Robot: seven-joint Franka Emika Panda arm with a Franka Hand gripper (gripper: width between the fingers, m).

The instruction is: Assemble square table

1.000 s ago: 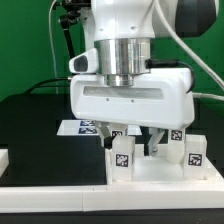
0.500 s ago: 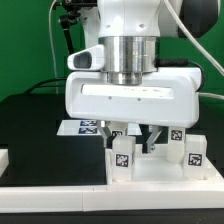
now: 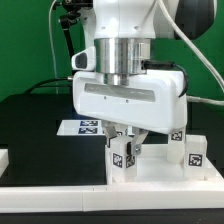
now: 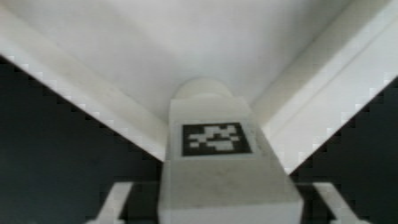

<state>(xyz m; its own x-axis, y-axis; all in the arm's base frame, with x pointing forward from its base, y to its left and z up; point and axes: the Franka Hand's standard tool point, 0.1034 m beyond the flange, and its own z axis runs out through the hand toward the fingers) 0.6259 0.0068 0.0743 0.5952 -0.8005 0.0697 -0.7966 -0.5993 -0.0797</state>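
Note:
The square table's white panel point(image 3: 160, 172) lies flat at the exterior view's right. Its raised rim point(image 4: 80, 95) forms a corner in the wrist view. Four short white tagged leg posts stand upright on it: one at the near left corner point(image 3: 122, 155), one further to the exterior view's right point(image 3: 193, 152) and two behind them. My gripper point(image 3: 127, 140) hangs straight over the left leg post point(image 4: 217, 150). Its fingers point(image 4: 128, 200) stand either side of the post. The gripper point(image 4: 226, 205) is closed on the post.
The marker board point(image 3: 84, 126) lies on the black table behind the panel. A long white border bar point(image 3: 60, 195) runs along the front edge. A small white piece point(image 3: 3, 157) sits at the exterior view's far left.
My gripper has shifted sideways a little and closed on the left leg post. The left leg post has turned; the other posts and the panel have stayed in place.

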